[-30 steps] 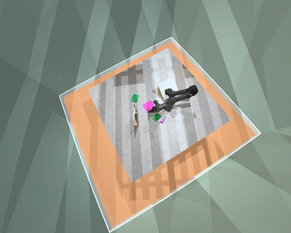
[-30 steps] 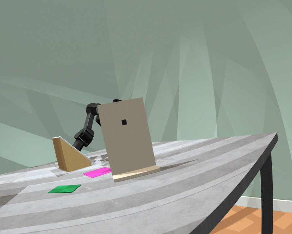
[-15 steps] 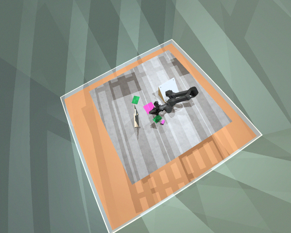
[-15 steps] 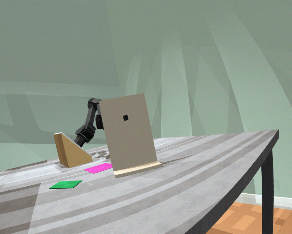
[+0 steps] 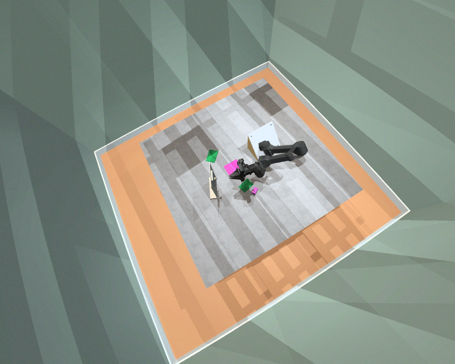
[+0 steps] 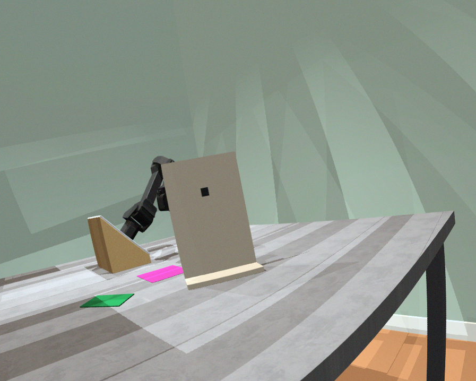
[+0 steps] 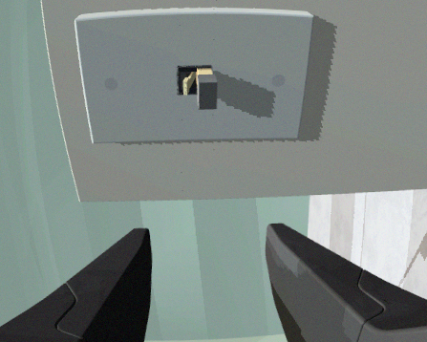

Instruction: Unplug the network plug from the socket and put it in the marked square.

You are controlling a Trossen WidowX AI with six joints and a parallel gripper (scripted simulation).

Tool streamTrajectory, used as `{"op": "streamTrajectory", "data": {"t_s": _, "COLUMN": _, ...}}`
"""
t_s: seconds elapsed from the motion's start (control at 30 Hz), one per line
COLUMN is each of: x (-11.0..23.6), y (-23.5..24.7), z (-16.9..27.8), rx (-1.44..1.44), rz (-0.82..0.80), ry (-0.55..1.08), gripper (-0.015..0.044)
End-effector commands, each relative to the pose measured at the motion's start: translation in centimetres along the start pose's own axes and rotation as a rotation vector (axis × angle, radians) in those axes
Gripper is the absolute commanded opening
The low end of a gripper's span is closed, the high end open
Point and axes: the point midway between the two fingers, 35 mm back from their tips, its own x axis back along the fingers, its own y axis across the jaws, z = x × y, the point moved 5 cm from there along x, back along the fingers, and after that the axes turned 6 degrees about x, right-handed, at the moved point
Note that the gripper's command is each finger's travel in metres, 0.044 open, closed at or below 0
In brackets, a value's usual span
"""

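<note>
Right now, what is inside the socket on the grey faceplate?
The plug sits in the socket, its grey body sticking out and a tan part showing at the opening. How deep it goes is hidden. The open jaws hold nothing.

Matt grey panel (image 7: 367,135), glossy black pincer (image 7: 208,248)

Top cam's way up, looking down on the whole desk (image 5: 298,219). Exterior sits low behind the panel (image 6: 207,213). Wrist cam faces the panel's front close up; all three catch it.
</note>
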Motion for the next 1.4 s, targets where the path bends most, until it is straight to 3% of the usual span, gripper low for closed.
{"op": "streamTrajectory", "data": {"t_s": 0.0, "x": -1.1, "y": -0.1, "z": -0.3, "rx": -0.001, "rz": 0.005, "ry": -0.002, "gripper": 0.0156}}
{"op": "streamTrajectory", "data": {"t_s": 1.37, "x": -6.6, "y": -0.3, "z": -1.9, "rx": 0.0, "rz": 0.003, "ry": -0.001, "gripper": 0.0156}}
